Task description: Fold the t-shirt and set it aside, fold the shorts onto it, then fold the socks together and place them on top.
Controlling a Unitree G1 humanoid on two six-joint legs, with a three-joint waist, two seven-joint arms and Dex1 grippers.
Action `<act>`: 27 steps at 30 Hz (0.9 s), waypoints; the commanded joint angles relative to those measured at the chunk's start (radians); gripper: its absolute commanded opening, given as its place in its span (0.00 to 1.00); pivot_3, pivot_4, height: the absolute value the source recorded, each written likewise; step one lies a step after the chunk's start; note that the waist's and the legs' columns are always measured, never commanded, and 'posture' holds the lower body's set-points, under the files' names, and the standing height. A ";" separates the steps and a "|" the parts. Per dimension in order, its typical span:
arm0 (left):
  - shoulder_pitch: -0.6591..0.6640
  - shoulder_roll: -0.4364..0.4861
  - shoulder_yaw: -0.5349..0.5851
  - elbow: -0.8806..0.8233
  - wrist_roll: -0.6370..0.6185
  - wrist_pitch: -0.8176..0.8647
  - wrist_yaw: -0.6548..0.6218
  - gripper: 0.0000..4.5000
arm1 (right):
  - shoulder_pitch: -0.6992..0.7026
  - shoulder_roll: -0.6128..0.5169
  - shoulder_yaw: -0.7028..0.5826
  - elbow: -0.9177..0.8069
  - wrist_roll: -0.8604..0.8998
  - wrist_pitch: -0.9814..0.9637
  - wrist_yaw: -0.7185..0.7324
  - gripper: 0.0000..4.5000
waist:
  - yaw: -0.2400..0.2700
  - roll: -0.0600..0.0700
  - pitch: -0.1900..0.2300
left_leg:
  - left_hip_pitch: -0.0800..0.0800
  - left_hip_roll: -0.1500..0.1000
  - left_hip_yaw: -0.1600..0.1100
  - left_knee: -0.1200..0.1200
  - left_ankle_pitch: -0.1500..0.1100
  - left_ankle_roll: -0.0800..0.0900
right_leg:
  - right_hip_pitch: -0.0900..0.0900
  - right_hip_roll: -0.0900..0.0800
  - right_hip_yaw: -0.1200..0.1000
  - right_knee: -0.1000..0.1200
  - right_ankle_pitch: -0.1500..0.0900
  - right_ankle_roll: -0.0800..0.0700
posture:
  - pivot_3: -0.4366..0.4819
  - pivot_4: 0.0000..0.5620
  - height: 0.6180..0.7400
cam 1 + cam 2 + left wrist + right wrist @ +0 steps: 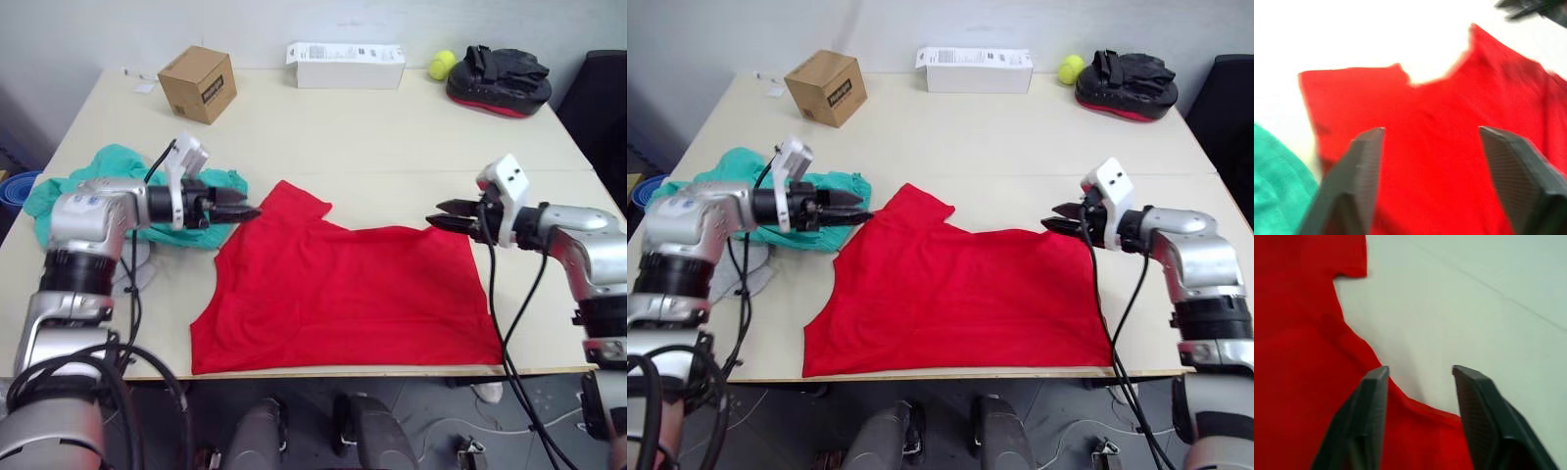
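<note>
Now the t-shirt (343,294) lies spread flat for folding, and both claws, left gripper (247,210) and right gripper (438,220), hover spread apart at opposite edges, apparently ready to pinch.

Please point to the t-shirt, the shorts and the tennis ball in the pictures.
t-shirt (348,299), left eye view: middle of the red cloth.
shorts (116,163), left eye view: teal cloth behind the left arm.
tennis ball (442,65), left eye view: centre of the ball.
</note>
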 commanded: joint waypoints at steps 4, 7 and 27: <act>-0.184 -0.079 -0.037 0.400 0.162 -0.129 0.062 1.00 | -0.097 0.004 0.036 0.159 -0.134 -0.040 -0.050 1.00 | -0.005 -0.001 0.000 | -0.012 0.000 0.003 0.006 -0.001 0.001 | -0.011 0.000 0.001 0.006 0.001 0.002 | 0.48 0.27 1.00; -0.220 -0.084 -0.033 0.496 0.206 -0.147 0.067 1.00 | -0.121 0.003 0.041 0.221 -0.168 -0.053 -0.037 1.00 | -0.011 -0.001 0.001 | -0.011 0.000 0.004 0.007 -0.001 0.002 | -0.011 0.000 0.002 0.004 0.001 0.003 | 0.48 0.27 1.00; -0.228 -0.106 0.029 0.603 0.301 -0.155 0.086 0.49 | -0.263 0.110 -0.014 0.513 -0.186 0.069 -0.062 0.38 | -0.027 -0.001 0.001 | -0.008 0.001 0.006 0.008 0.002 -0.001 | -0.010 0.000 0.004 0.009 0.002 0.004 | 0.48 0.27 1.00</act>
